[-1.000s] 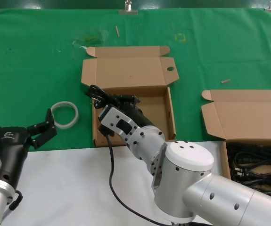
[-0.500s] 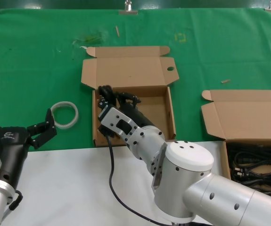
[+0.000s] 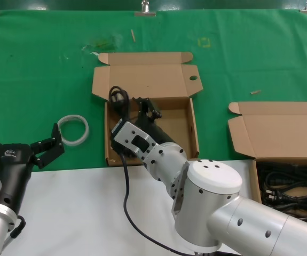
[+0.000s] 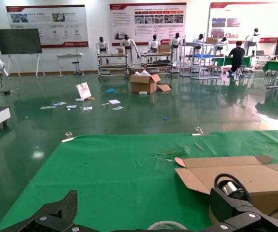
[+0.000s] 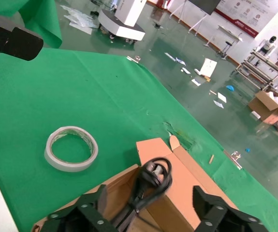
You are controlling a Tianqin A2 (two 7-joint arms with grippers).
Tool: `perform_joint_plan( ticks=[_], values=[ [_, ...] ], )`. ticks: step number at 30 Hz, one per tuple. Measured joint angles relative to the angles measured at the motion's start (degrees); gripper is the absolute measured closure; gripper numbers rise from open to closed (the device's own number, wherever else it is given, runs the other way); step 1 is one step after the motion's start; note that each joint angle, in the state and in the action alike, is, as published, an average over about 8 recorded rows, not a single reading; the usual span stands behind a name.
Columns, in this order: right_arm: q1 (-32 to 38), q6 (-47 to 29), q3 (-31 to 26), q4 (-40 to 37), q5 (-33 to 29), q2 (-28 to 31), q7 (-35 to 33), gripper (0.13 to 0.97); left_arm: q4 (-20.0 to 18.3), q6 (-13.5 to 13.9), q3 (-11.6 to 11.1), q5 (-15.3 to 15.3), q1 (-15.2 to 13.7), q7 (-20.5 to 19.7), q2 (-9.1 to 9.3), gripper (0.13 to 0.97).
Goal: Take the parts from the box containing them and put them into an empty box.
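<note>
The box with the holed flap (image 3: 188, 128) lies open at the table's middle. My right gripper (image 3: 142, 109) is over its rear left corner, jaws half open. One black coiled cord (image 3: 118, 97) leans against that corner, its loop up against the lid. In the right wrist view the cord (image 5: 153, 176) hangs between my open fingers (image 5: 88, 208) without being clamped. The other box (image 3: 276, 133) stands at the right, with several black cords (image 3: 292, 186) inside. My left gripper (image 3: 22, 140) waits open and empty at the front left.
A white tape ring (image 3: 73, 129) lies on the green cloth left of the middle box; it also shows in the right wrist view (image 5: 71, 148). A white table strip (image 3: 78, 213) runs along the front. My right arm crosses in front of the middle box.
My right gripper stayed almost still at the box's left side and opened. The cord now rests against the rear left corner. The left arm has not moved.
</note>
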Motion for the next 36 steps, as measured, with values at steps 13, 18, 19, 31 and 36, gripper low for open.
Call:
perform_joint_plan(
  ticks=[13, 18, 19, 31, 36],
  values=[
    [-1.19, -0.86, 1.74, 0.60, -1.48, 0.00, 1.62, 0.340, 0.00, 0.00, 0.00, 0.00, 0.00, 0.00, 0.00, 0.132],
    [-3.41, -2.45, 4.99, 1.74, -4.25, 0.01, 4.73, 0.256, 0.00, 0.00, 0.00, 0.00, 0.00, 0.00, 0.00, 0.132],
    [-3.93, -2.83, 5.76, 2.01, -4.91, 0.01, 5.46, 0.239, 0.00, 0.00, 0.00, 0.00, 0.00, 0.00, 0.00, 0.132],
    [-10.82, -7.77, 15.83, 5.53, -13.50, 0.01, 14.98, 0.138, 0.00, 0.00, 0.00, 0.00, 0.00, 0.00, 0.00, 0.132],
    [-13.75, -9.87, 20.11, 7.02, -17.15, 0.01, 19.05, 0.132, 0.00, 0.00, 0.00, -0.01, 0.00, 0.00, 0.00, 0.132]
  ],
)
